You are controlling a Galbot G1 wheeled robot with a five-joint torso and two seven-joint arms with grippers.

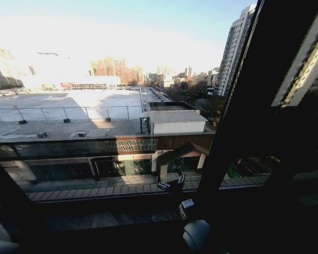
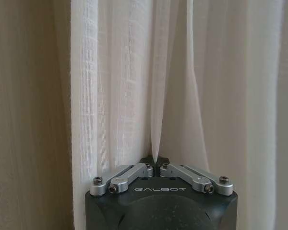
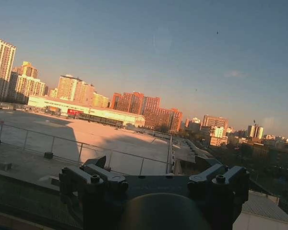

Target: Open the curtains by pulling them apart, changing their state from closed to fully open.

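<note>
The sheer white curtains point(image 2: 129, 81) hang in long vertical pleats close in front of the left wrist camera. My left gripper point(image 2: 154, 161) is shut on a narrow fold of this fabric, which rises straight up from between the closed fingertips. My right gripper point(image 3: 151, 167) is open with nothing between its fingers, and it faces the bare window glass and the city beyond. In the head view, the right gripper point(image 1: 172, 185) is low at the centre, just above the window sill.
A beige surface point(image 2: 24, 120) borders the sheer fabric on one side. A dark slanted band point(image 1: 254, 106) crosses the right of the head view. The dark window sill point(image 1: 95, 211) runs along the bottom. Rooftops and tall buildings lie outside.
</note>
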